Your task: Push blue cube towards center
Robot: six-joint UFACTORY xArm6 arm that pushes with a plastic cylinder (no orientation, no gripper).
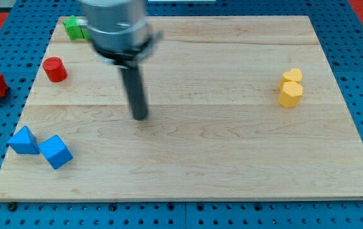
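Blue cube [56, 151] near bottom-left; my tip [140, 117] well apart; green block [75, 28] half hidden; no claw visible.

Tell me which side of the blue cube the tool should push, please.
Probably its lower-left face. The blue cube lies at the board's bottom-left, rotated, touching a blue triangular block. My tip stands up-right of it, so it must circle around first.
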